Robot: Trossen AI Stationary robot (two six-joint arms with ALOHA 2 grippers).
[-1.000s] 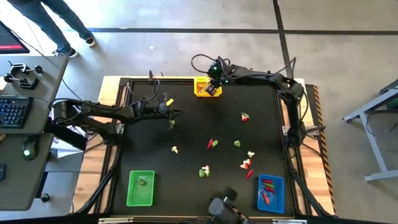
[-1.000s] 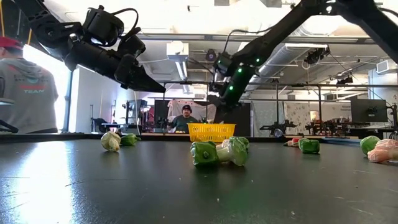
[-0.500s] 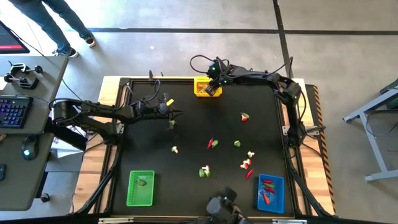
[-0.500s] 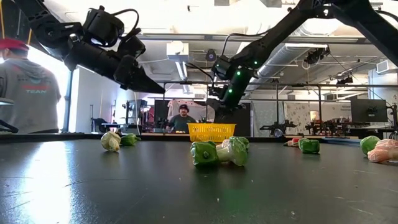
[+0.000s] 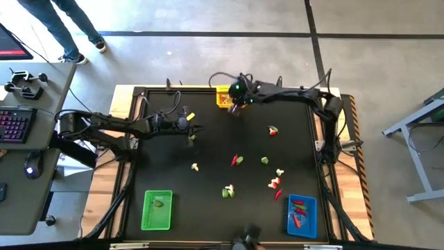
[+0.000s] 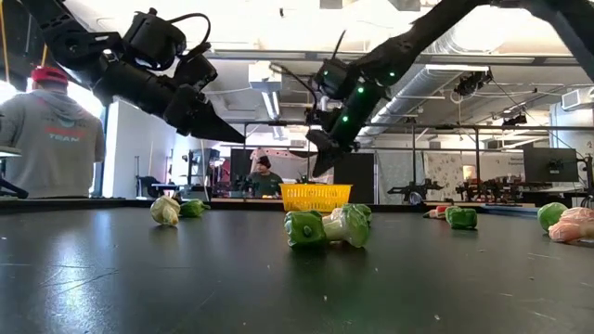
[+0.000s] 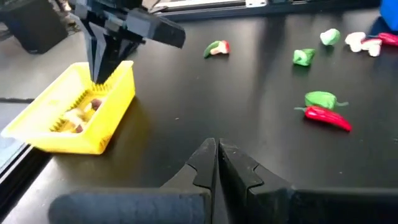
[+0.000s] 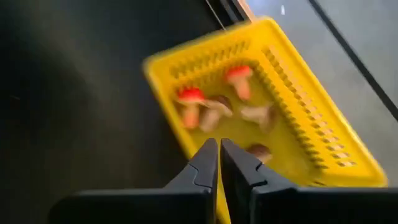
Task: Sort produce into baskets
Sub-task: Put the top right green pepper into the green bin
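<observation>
A yellow basket holds red-capped and tan mushrooms.

Yellow basket largely covered in the high view by the right gripper and its wrist; blurred in the right wrist view, mushroom-like pieces inside smeared, near rim hidden behind closed fingers. Contents of green basket and blue basket too small to identify from above. Scattered produce in the low view overlapping, far pieces indistinct.
</observation>
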